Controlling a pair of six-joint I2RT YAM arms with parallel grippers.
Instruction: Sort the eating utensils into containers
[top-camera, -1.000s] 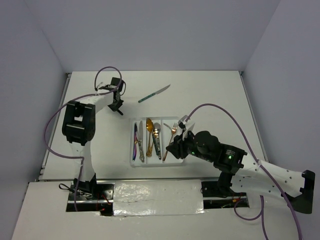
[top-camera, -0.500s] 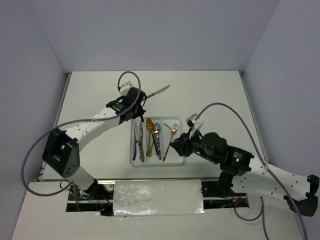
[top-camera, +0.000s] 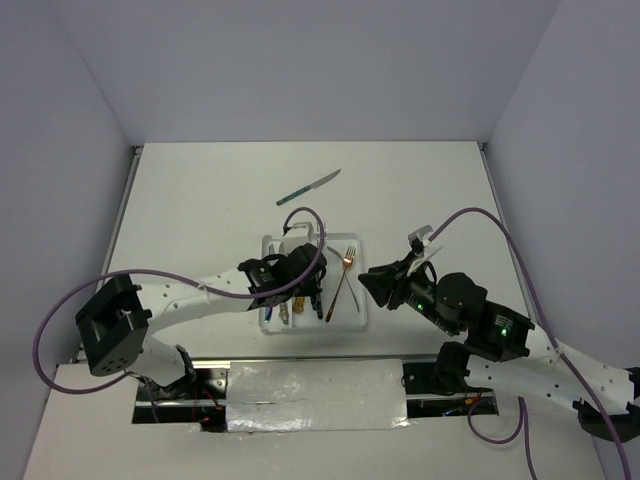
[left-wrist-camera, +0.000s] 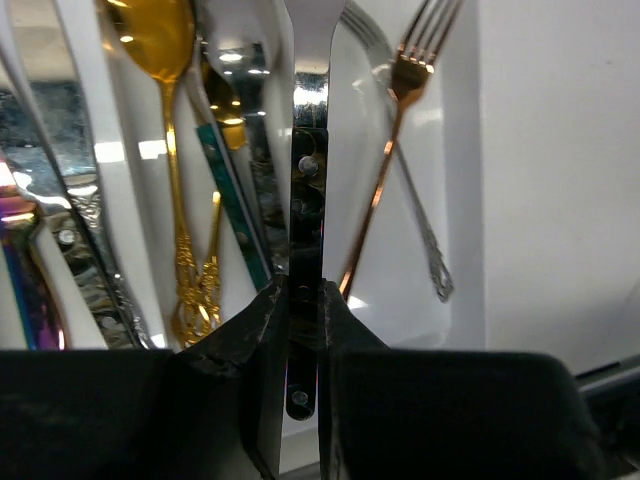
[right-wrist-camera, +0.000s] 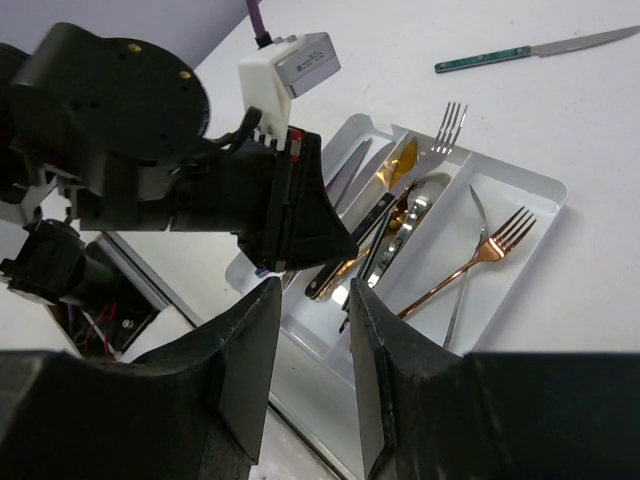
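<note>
We see the left gripper (left-wrist-camera: 303, 290) over the tray (top-camera: 352, 318), jaws narrow and clamped on a silver utensil (left-wrist-camera: 308, 150); we can't tell if it's a fork or a knife. It runs lengthwise above the tray, about over the wall between the middle and right compartments. Right gripper (right-wrist-camera: 312, 285) hovers just off the tray's right side, jaws partly apart, nothing in them. In the tray: copper fork (left-wrist-camera: 364, 225) crossing a silver fork (left-wrist-camera: 423, 240) in the right compartment, gold spoon (left-wrist-camera: 165, 60) in the middle, purple piece (left-wrist-camera: 18, 260) at left. Teal-handled knife (top-camera: 308, 187) lies on the tabletop (top-camera: 420, 190) beyond the tray's far end, well apart.
</note>
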